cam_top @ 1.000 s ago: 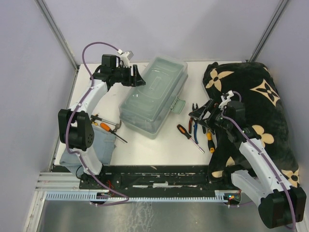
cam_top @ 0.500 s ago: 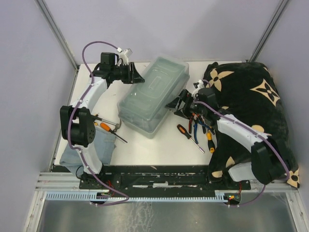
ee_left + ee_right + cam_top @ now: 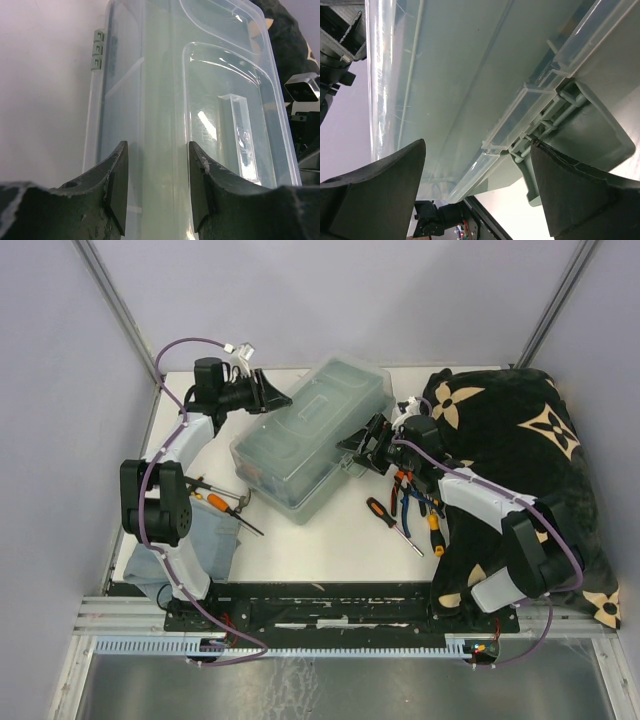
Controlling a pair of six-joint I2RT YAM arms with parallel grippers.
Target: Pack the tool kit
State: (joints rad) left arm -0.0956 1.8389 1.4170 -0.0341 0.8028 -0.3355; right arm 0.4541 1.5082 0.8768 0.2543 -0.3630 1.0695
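Beside the toolbox (image 3: 300, 445) latch (image 3: 585, 142), my right gripper (image 3: 362, 446) just came, wide open, unlike my left gripper (image 3: 272, 398). Now I can lock it.

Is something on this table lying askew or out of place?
The toolbox sits diagonally with its lid apparently closed, while screwdrivers and pliers lie loose to its right and a hammer lies by the cloth to its left.

White table (image 3: 330, 552); toolbox (image 3: 310, 435); loose screwdrivers (image 3: 384, 512); perhaps pliers (image 3: 405, 502); grey-blue cloth (image 3: 205, 537); flower-marked blanket (image 3: 520, 445)
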